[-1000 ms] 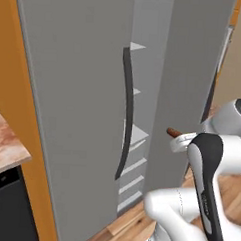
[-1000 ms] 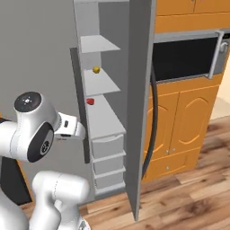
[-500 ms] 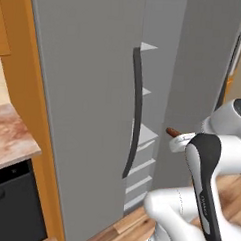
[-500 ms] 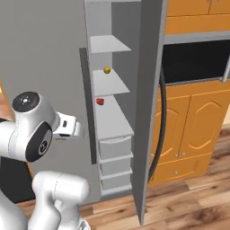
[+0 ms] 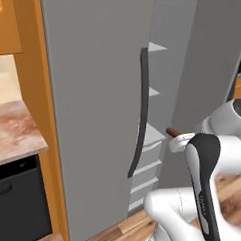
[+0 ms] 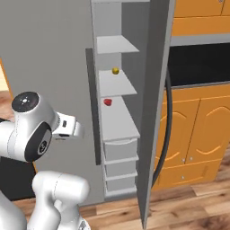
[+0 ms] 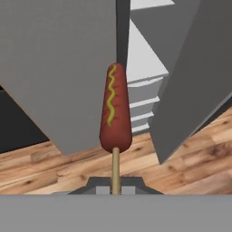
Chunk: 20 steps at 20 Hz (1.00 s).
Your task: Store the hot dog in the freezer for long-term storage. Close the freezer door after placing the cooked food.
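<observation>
The hot dog, reddish-brown with a yellow squiggle, stands on a thin wooden stick, and my gripper is shut on that stick. From the left base its tip pokes out past my gripper, pointing at the freezer. The freezer door stands wide open, edge-on, with its dark curved handle on the outer side. White shelves and white drawers show inside. In the right base view my gripper is left of the opening and short of it.
The wider grey door with its long dark handle is shut, left of the opening. A small yellow ball and a small red lump lie on shelves. Orange cabinets stand right; a stone counter lies left.
The whole picture has shifted in both base views, so the base has driven; the fridge now sits further right. The arm keeps its pose, still holding the hot dog.
</observation>
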Available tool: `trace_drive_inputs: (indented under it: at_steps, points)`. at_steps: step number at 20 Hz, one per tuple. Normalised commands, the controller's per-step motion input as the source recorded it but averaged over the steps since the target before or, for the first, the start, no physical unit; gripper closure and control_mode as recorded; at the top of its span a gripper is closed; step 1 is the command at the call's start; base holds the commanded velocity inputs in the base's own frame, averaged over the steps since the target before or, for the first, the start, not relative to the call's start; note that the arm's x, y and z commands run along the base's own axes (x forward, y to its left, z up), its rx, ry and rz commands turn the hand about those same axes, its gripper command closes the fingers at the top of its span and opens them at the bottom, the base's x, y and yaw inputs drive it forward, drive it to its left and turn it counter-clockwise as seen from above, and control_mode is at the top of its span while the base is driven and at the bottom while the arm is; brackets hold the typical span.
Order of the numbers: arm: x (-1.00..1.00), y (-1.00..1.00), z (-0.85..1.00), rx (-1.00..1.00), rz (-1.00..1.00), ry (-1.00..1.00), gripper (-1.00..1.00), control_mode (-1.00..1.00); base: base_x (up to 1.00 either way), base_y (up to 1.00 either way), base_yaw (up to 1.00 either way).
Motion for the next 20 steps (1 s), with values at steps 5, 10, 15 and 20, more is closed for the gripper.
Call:
trace_drive_inputs:
  at_steps: [5, 10, 15, 20]
  points:
    - [0.0, 0.0, 0.0, 0.0, 0.0, 0.0, 1.0, 1.0, 0.01, -0.39, 0.23]
    - [0.0, 0.0, 0.0, 0.0, 0.0, 0.0, 1.0, 1.0, 0.0, -0.48, 0.19]
    - [0.0, 0.0, 0.0, 0.0, 0.0, 0.0, 1.0, 1.0, 0.0, -0.47, 0.18]
    - [0.0, 0.0, 0.0, 0.0, 0.0, 0.0, 1.0, 1.0, -0.02, -0.27, -0.03]
